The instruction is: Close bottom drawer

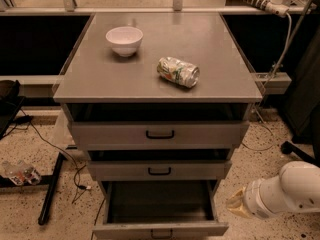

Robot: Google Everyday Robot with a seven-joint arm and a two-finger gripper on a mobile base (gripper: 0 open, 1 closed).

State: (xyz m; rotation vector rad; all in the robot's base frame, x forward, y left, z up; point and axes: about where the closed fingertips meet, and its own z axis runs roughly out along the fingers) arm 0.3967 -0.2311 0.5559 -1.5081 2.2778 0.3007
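Note:
The bottom drawer (160,229) of the grey cabinet is pulled far out. Its dark inside looks empty, and its small black handle sits at the frame's lower edge. The middle drawer (159,170) and the top drawer (159,134) each stand slightly ajar. My white arm (282,194) reaches in from the lower right, with a tan end piece about level with the bottom drawer's right side and apart from it. The gripper itself shows; it is the tan end piece at the tip of the arm.
On the cabinet top (100,79) stand a white bowl (124,39) and a crushed can (178,72) lying on its side. A black stand leg (50,194), cables and a plastic wrapper (20,173) lie on the speckled floor at left. A power strip (257,0) is at the back right.

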